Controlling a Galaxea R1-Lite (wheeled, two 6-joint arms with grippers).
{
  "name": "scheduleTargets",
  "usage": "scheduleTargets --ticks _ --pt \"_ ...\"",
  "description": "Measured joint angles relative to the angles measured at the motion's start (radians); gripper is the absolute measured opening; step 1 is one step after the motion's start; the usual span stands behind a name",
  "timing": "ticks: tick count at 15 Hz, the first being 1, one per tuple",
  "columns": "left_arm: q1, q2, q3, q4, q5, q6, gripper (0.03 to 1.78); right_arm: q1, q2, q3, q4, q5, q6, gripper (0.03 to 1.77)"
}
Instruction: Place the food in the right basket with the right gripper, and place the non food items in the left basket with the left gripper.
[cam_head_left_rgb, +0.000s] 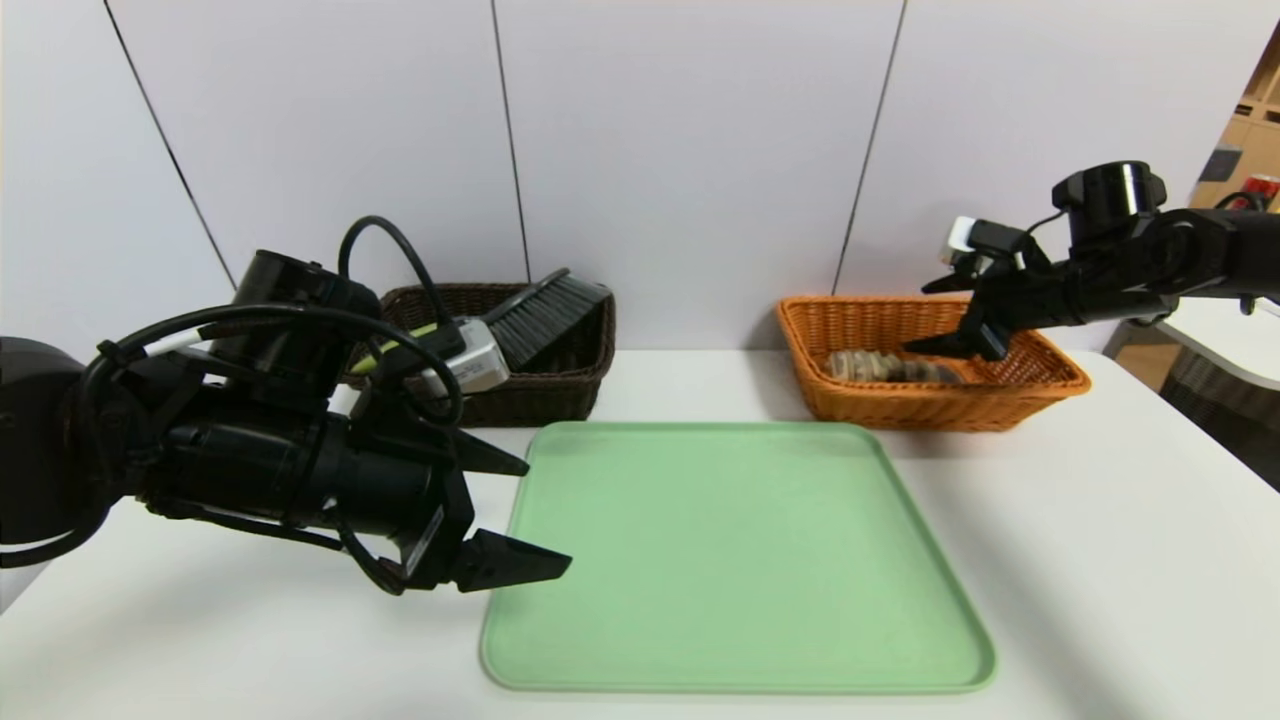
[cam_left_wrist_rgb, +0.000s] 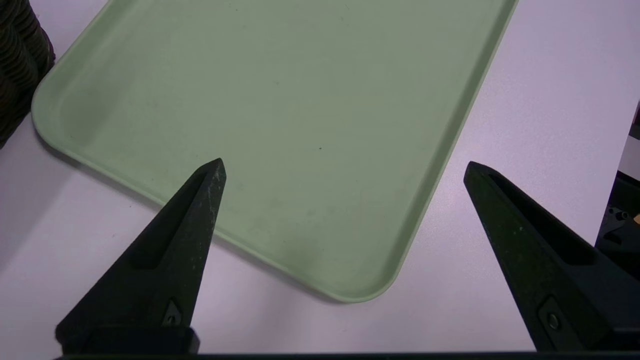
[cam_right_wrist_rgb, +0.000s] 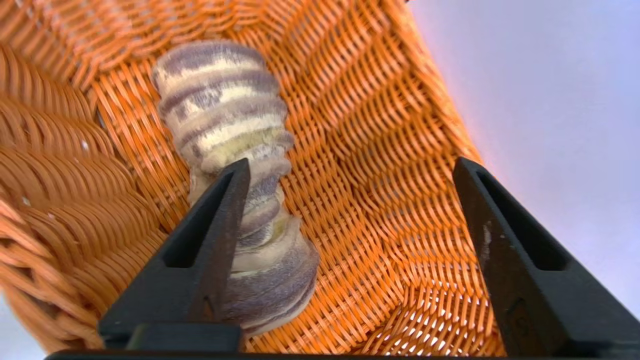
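Observation:
The striped tan and purple-brown bread roll lies inside the orange basket. My right gripper hangs open just above the basket, beside the roll, holding nothing. The brush leans bristles-up in the dark brown basket, with its green handle partly behind my left arm. The white pen is hidden from view. My left gripper stands open and empty over the near left corner of the tray.
A light green tray with nothing on it lies in the middle of the white table. Both baskets stand at the back against the grey wall panels. Furniture shows past the table's right edge.

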Motion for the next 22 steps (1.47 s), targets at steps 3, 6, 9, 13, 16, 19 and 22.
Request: scheduleTargets --ticks 3,6,9,13,16,19,22 --pt "0.004 -0.017 -0.006 0.0 0.001 -0.004 1.69 0.006 -0.045 0.0 0.034 0.0 0.026 1.52" --pt "0.021 -0.059 -0.012 0.001 0.004 -0.009 1.69 0.024 -0.122 0.012 0.161 0.0 0.053 1.58" --pt "0.039 -0.118 -0.013 0.004 0.04 -0.03 1.69 0.042 -0.221 0.078 0.206 0.0 0.117 1.62" --pt "0.041 -0.214 -0.012 0.028 0.168 -0.096 1.69 0.052 -0.396 0.249 0.208 -0.007 0.24 1.66" --pt "0.042 -0.285 -0.011 0.067 0.321 -0.178 1.69 0.043 -0.554 0.399 0.204 -0.051 0.37 1.67" --pt "0.044 -0.339 -0.009 0.121 0.494 -0.264 1.69 0.035 -0.73 0.544 0.197 -0.151 0.524 1.69" --pt "0.044 -0.391 -0.004 0.196 0.653 -0.351 1.69 0.013 -0.905 0.655 0.195 -0.252 0.676 1.69"
